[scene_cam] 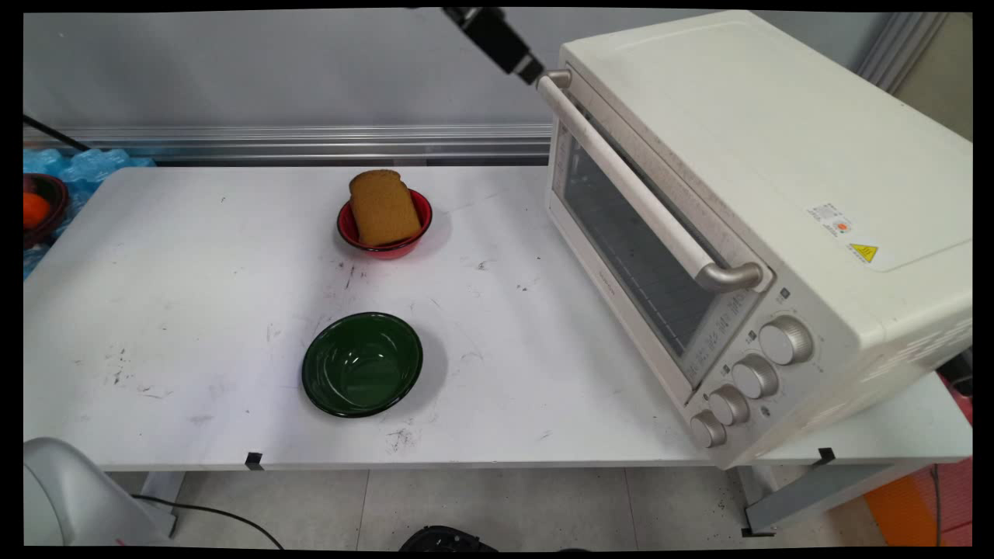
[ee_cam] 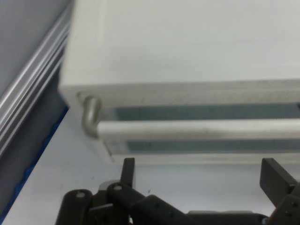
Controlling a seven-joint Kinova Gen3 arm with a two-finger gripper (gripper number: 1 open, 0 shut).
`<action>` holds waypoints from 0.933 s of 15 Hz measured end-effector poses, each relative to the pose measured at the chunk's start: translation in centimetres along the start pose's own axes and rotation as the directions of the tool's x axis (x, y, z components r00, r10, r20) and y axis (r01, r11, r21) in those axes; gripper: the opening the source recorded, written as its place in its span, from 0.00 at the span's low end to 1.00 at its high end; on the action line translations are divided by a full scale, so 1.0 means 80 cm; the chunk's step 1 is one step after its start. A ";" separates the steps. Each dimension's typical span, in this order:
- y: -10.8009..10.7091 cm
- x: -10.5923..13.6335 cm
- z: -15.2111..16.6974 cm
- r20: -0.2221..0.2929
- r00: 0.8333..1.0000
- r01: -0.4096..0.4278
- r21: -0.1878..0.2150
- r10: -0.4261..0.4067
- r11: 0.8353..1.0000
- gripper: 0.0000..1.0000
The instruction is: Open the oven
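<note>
A cream toaster oven (scene_cam: 776,178) stands on the right of the white table (scene_cam: 194,326), its glass door shut. Its long handle bar (scene_cam: 637,186) runs along the top of the door. My gripper (scene_cam: 530,70) hangs at the top of the main view, just left of the handle's far end and close to it. In the hand view the gripper (ee_cam: 201,171) is open, its fingertips (ee_cam: 128,168) below the handle bar (ee_cam: 201,129) and its metal end bracket (ee_cam: 90,115). Nothing lies between the fingers.
A red bowl (scene_cam: 384,233) holding a slice of brown bread (scene_cam: 382,206) sits at the table's back middle. A dark green bowl (scene_cam: 362,363) stands nearer the front. Blue packs (scene_cam: 85,164) and a dark bowl with something orange (scene_cam: 39,208) lie off the table's left end.
</note>
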 end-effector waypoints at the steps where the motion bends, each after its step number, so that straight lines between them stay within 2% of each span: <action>1: 0.001 0.010 0.006 -0.001 1.000 -0.016 -0.019 0.016 1.000 1.00; 5: 0.005 0.035 0.027 0.004 0.999 -0.050 -0.070 0.050 0.996 1.00; 9: 0.010 0.053 0.051 0.015 0.999 -0.045 -0.084 0.046 0.995 1.00; 10: 0.011 0.057 0.059 0.020 0.999 -0.040 -0.083 0.042 0.996 0.00; 14: 0.018 0.065 0.081 0.055 0.998 -0.012 -0.075 0.016 0.997 0.00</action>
